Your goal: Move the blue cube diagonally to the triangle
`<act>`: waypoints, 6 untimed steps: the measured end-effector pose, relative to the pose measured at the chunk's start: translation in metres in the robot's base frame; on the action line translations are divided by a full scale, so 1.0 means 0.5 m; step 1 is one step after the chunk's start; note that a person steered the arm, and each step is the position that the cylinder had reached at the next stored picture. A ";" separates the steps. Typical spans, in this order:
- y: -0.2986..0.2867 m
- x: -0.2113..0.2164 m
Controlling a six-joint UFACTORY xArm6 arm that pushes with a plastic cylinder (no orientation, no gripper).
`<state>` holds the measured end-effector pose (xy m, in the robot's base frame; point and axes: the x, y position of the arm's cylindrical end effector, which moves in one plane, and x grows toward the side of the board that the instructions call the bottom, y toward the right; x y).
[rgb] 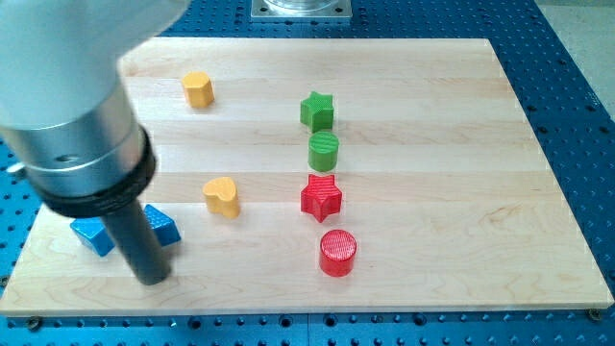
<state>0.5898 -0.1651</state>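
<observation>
Down at the view's lower left, my tip [152, 280] touches the board [432, 279] between two blue blocks: one [92, 234] left, one [161, 226] just right. No jaws; nothing held.

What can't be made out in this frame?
- My tip: contact with the blue blocks is uncertain; it stands between them, towards the view's bottom.
- Blue block, right of the rod: partly hidden by it, shape unclear.
- Blue block, left of the rod: partly hidden by the arm's housing.
</observation>
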 end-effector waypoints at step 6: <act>-0.113 -0.169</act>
